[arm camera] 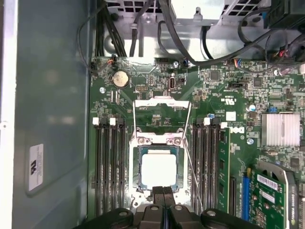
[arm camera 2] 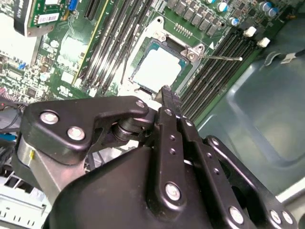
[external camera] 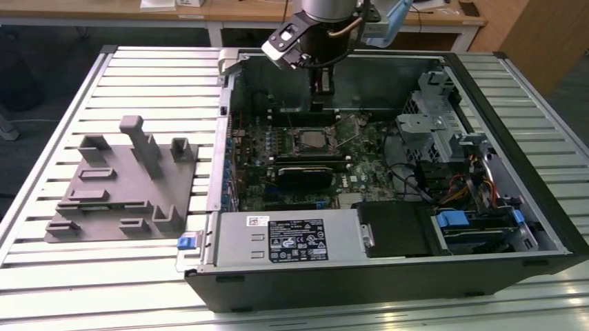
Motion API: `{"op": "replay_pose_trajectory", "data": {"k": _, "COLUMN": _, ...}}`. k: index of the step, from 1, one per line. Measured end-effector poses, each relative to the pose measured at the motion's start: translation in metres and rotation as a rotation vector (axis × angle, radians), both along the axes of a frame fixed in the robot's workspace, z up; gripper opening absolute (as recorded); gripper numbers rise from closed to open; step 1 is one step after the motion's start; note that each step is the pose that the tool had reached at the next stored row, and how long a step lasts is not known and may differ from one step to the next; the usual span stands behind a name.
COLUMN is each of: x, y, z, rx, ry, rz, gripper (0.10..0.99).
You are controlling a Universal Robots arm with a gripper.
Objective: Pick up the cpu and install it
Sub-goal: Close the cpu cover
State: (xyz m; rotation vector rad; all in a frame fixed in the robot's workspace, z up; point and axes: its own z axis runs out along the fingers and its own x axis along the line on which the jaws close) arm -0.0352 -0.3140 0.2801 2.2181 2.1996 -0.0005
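Note:
The cpu (arm camera: pixel 159 170), a small square chip with a pale silvery top, lies flat in the open motherboard socket (arm camera: pixel 137 188) inside the computer case (external camera: pixel 387 286). It also shows in the exterior view (external camera: pixel 311 141) and in the second wrist view (arm camera 2: pixel 156 70). The socket's metal retention frame (arm camera: pixel 162 102) is flipped up away from the chip. My gripper (arm camera: pixel 163 194) hangs just above the socket's edge with its two black fingers pressed together and nothing between them. In the exterior view the gripper (external camera: pixel 321 102) points down into the case beyond the cpu.
Black memory slots (arm camera: pixel 108 167) flank the socket on both sides. A thin metal lever (arm camera 2: pixel 220 57) sticks out beside it. Cables (arm camera: pixel 190 43) run across the case's metal wall. A grey fixture block (external camera: pixel 120 183) sits on the slatted table at the exterior view's left.

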Motion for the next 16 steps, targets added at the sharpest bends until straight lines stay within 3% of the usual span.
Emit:
{"op": "replay_pose_trajectory", "data": {"k": 9, "x": 0.0005, "y": -0.0033, "z": 0.0000, "rx": 0.000, "ry": -0.0010, "rz": 0.000, "gripper": 0.106}}
{"op": "replay_pose_trajectory", "data": {"k": 14, "x": 0.0080, "y": -0.0034, "z": 0.0000, "rx": 0.001, "ry": -0.0010, "rz": 0.000, "gripper": 0.106}}
{"op": "replay_pose_trajectory", "data": {"k": 16, "x": 0.0149, "y": -0.0033, "z": 0.0000, "rx": 0.001, "ry": -0.0010, "rz": 0.000, "gripper": 0.106}}
